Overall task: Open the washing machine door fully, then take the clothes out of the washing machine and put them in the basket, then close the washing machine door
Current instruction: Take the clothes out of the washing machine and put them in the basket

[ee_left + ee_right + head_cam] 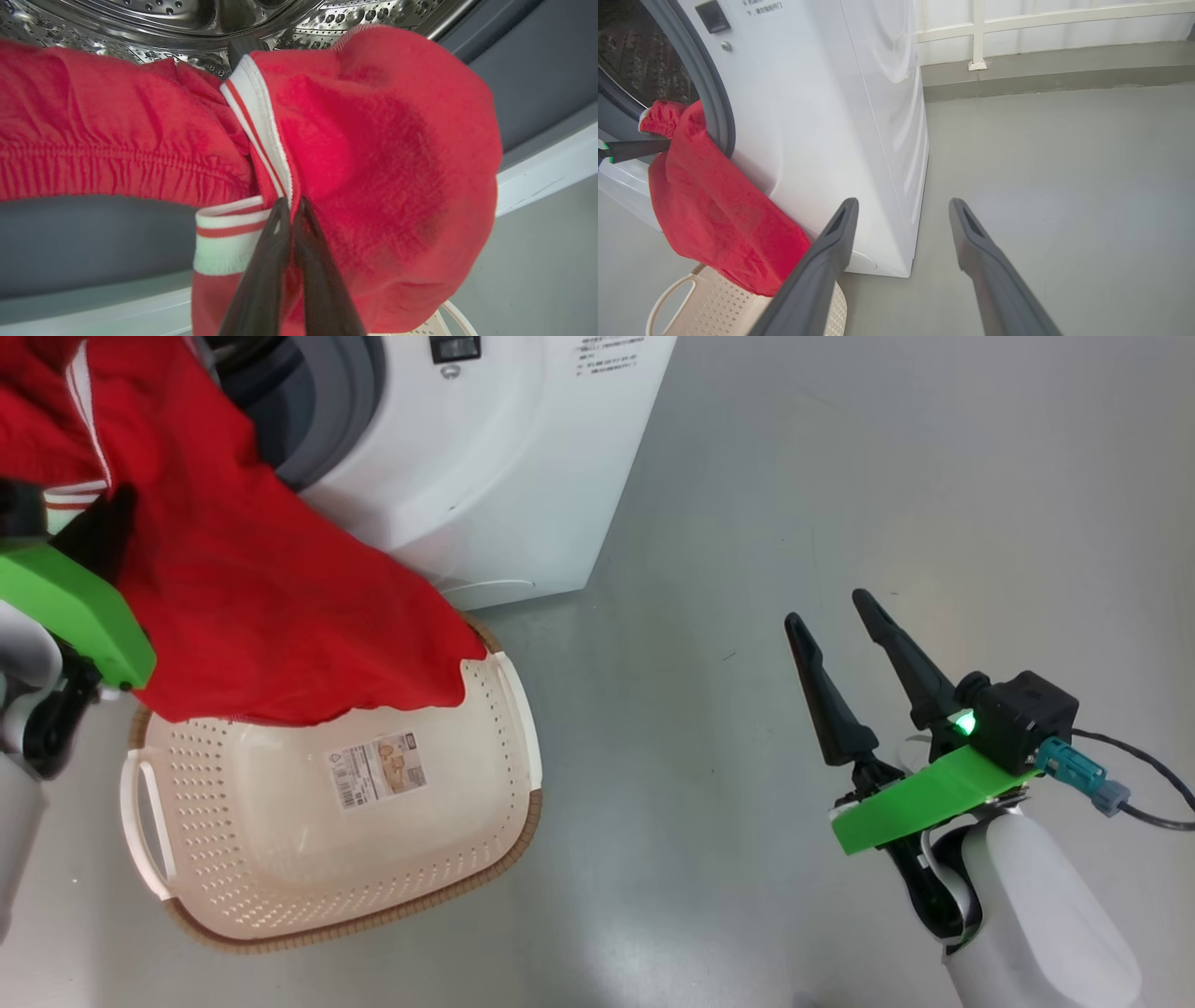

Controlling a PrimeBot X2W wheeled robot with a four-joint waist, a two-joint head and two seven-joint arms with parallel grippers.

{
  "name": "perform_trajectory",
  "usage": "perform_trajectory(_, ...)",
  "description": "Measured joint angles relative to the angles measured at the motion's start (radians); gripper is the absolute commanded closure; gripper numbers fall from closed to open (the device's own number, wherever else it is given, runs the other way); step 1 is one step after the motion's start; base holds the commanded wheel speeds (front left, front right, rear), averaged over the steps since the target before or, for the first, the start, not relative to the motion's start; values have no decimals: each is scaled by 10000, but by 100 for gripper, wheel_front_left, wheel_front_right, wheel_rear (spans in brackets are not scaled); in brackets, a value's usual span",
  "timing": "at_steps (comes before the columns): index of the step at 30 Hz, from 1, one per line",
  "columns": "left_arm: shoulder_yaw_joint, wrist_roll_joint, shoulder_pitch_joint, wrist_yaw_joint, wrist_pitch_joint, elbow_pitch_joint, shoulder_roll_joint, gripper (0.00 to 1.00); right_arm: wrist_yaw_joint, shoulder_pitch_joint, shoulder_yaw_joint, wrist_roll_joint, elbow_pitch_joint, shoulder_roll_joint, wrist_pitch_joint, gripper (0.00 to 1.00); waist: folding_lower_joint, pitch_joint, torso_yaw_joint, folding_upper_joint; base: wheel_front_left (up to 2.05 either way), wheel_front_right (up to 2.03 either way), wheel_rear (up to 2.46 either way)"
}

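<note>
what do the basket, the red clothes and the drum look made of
Basket: moulded plastic, matte cream, judging by its regular punched holes; the brown rim looks woven, perhaps imitation. Clothes: soft knit-like fabric, going by the folds and gathered elastic hem. Drum: shiny perforated metal, probably stainless steel.

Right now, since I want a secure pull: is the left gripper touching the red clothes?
Touching. The left wrist view shows the left gripper with its two fingers closed together on the white-striped trim of the clothes, pinching the fabric between them.
</note>
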State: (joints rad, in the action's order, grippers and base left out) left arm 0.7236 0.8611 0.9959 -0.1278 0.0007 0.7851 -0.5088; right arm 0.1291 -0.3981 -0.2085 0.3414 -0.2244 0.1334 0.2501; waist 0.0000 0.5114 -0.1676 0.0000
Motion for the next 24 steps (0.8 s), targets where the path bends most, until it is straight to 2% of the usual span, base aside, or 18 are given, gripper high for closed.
perform_trajectory(13, 1085, 924, 142, 0, -1522, -73, -282, 100, 0, -151, 178, -242, 36, 8, 0, 0, 0, -7, 239, 0, 0, 0, 0)
perform_trajectory(19, 1168, 1273, -339, 0, -2293, -621, -426, 100, 0, -151, 274, -242, 46, 42, 0, 0, 0, -36, 408, 0, 0, 0, 0)
perform_trajectory(24, 968, 1277, -1263, 0, -2499, -1344, -594, 100, 0, -130, 276, -244, 50, 96, 0, 0, 0, -171, 503, 0, 0, 0, 0)
